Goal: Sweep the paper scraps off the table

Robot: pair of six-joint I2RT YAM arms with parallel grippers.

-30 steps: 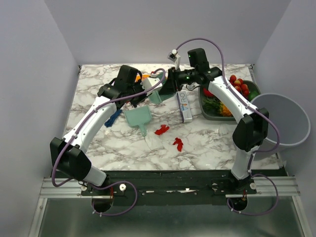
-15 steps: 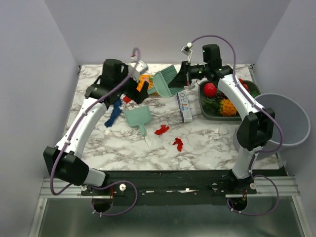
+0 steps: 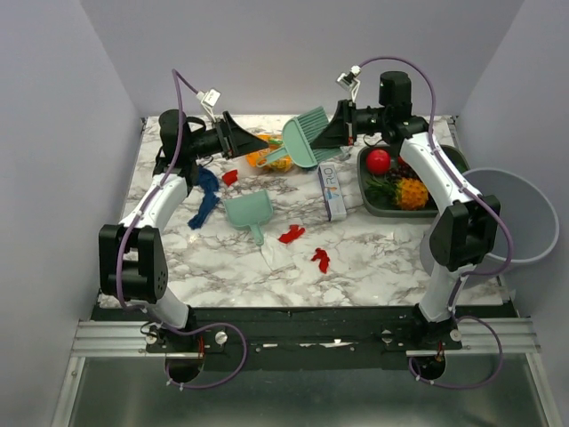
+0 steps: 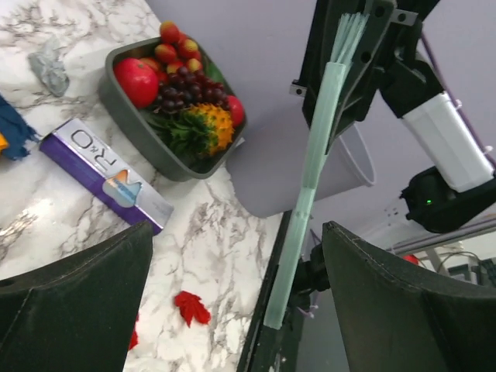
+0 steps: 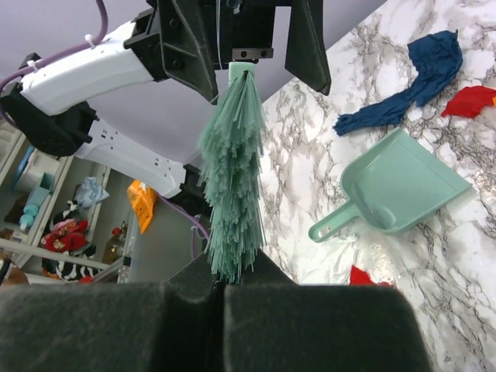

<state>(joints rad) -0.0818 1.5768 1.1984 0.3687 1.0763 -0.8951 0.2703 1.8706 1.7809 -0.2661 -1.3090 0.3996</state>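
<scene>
My right gripper (image 3: 341,134) is shut on the bristle end of a mint-green brush (image 3: 307,138), holding it in the air over the back of the table (image 3: 382,258). From the right wrist, the bristles (image 5: 232,170) run down into the shut right gripper (image 5: 225,283). My left gripper (image 3: 256,142) is open just left of the brush handle (image 4: 310,170), which hangs untouched between its wide-spread fingers (image 4: 387,302). A mint dustpan (image 3: 249,209) lies on the table. Red paper scraps (image 3: 291,234) (image 3: 320,259) (image 3: 229,177) and a crumpled blue cloth (image 3: 206,191) lie around it.
An orange snack bag (image 3: 260,158) lies under the brush. A purple-and-white box (image 3: 332,191) sits beside a dark tray (image 3: 372,206) of fruit and vegetables at the right. A grey bin (image 3: 520,218) stands off the table's right edge.
My left gripper opened, let go of the brush handle and moved up. My right gripper shut on the bristles and carried the brush up and slightly right.
</scene>
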